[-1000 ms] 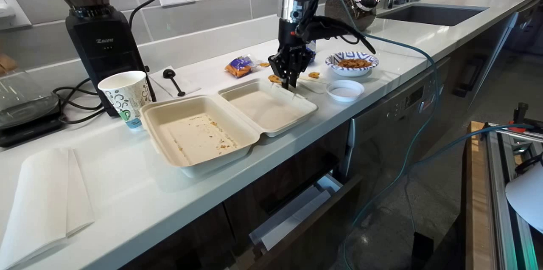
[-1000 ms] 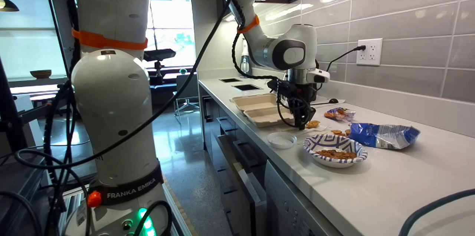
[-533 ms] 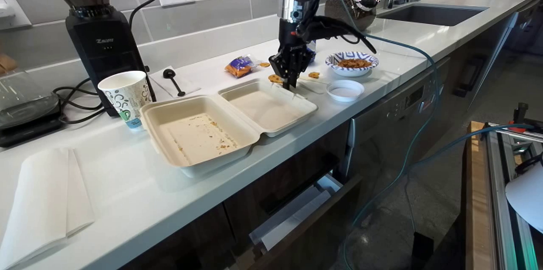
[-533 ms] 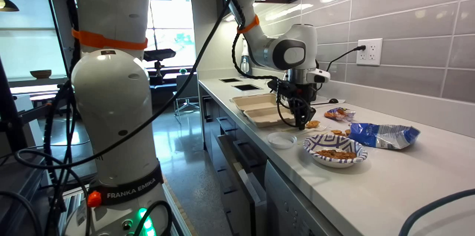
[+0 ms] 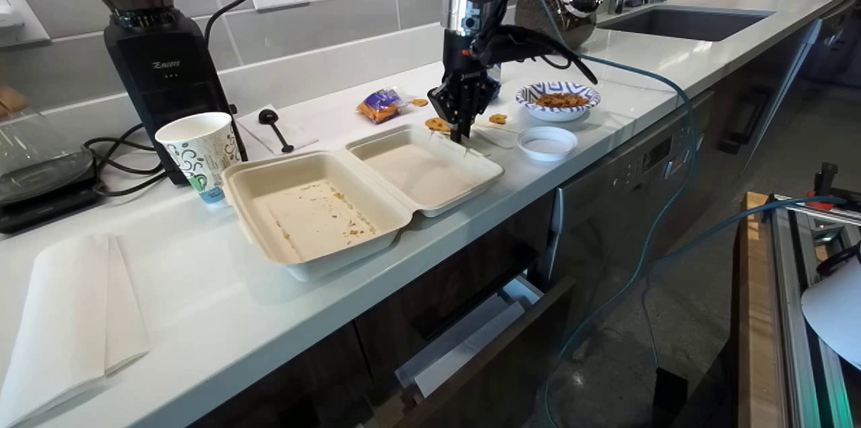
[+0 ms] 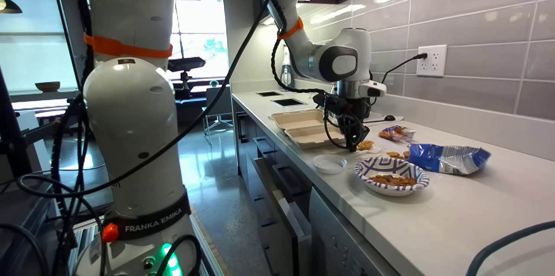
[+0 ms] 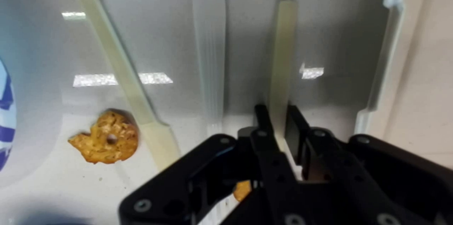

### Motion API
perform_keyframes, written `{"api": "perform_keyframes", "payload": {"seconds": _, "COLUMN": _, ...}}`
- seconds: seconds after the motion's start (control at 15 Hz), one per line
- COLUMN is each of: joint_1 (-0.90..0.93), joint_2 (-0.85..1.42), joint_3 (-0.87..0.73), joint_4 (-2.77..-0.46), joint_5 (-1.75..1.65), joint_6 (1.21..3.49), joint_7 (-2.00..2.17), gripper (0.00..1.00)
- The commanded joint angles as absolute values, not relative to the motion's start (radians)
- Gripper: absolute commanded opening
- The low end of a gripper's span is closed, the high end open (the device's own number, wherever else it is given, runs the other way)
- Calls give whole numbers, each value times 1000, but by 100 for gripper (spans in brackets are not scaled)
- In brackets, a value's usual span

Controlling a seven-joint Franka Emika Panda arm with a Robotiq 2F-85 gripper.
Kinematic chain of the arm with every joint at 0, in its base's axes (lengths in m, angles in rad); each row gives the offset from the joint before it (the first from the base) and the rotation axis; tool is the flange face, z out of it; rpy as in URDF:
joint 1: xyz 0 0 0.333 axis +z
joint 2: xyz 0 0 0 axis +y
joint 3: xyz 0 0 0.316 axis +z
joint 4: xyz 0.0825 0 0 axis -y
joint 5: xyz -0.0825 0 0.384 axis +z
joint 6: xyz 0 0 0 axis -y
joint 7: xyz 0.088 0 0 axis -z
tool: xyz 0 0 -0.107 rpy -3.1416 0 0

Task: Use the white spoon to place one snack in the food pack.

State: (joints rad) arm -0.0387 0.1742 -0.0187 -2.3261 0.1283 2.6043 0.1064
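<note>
In the wrist view my gripper point(image 7: 276, 109) is shut on a pale cream-white utensil handle point(image 7: 286, 30), one finger on each side. Its head is hidden beneath the gripper, so I cannot tell whether it is the white spoon. A clear-white utensil point(image 7: 209, 19) and a second cream utensil point(image 7: 116, 58) lie beside it. One orange-brown snack piece point(image 7: 116, 138) sits on the counter; another piece point(image 7: 242, 190) peeks out under the gripper. The food pack point(image 5: 424, 175) stands hinged open, crumbs in its farther half point(image 5: 303, 212). My fingertips are low, just off its rim.
The blue-patterned bowl point(image 6: 422, 178) holds brown bits, next to a white dish point(image 6: 329, 164). A blue bag point(image 6: 448, 159) and an orange-blue packet point(image 5: 380, 106) lie towards the wall. The paper cup point(image 5: 202, 152), black scoop point(image 5: 272, 124) and coffee grinder point(image 5: 165, 71) are past the food pack.
The gripper's fingers have drawn together, narrowing the gap between them. The arm has hardly moved, and the food pack and counter objects are where they were.
</note>
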Motion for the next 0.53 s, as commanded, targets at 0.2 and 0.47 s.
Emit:
{"api": "perform_keyframes", "payload": {"seconds": 0.2, "joint_1": -28, "joint_2": 166, "joint_3": -29, "joint_4": -2326, "joint_5": 102, "joint_6": 2572, "joint_7": 135, "gripper": 14}}
{"api": "perform_keyframes", "payload": {"seconds": 0.47, "joint_1": -28, "joint_2": 167, "joint_3": -30, "joint_4": -2324, "joint_5": 102, "joint_6": 2569, "joint_7": 135, "gripper": 13}}
